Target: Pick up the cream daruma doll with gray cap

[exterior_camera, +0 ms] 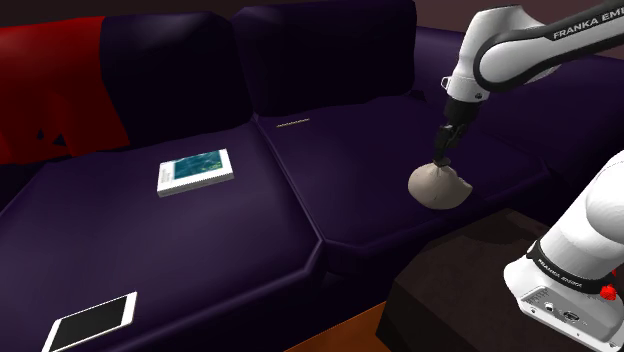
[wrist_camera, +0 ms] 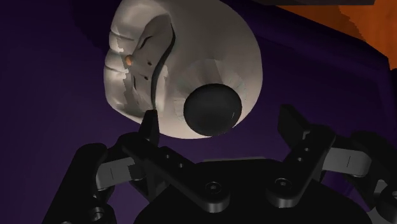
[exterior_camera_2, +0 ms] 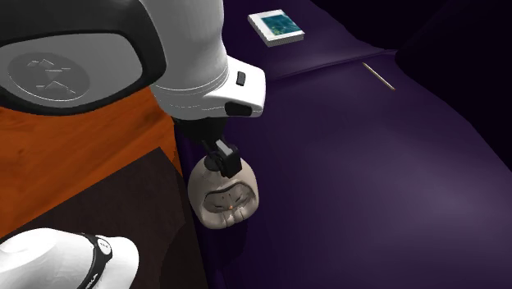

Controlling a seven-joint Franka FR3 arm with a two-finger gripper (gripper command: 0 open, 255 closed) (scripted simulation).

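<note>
Closest to the lens in the wrist view, the mostly black two-finger gripper (wrist_camera: 219, 121) stands with its fingers (wrist_camera: 150, 127) apart and clasps nothing. The dark round cap (wrist_camera: 213, 109) of the cream, squat daruma doll (wrist_camera: 184, 57) sits in the gap between them, and neither finger seems to touch it.

The doll rests on the deep purple sofa cushion (exterior_camera: 380, 190), right of centre in the shoulder view and directly under the gripper, close to the cushion's front edge.

To do the grasp well, I'd say the hand should sink lower, so the pads pass the small cap and reach the wider cream body. It should stay centred, so both sides meet together. A pinch on the knob alone looks likely to slip.

The doll seems roughly upright, its short axis running up toward the gripper with the cap uppermost. It is nearly as broad as tall. Its painted face (exterior_camera_2: 226, 201) looks toward the lower edge of the second exterior view.
</note>
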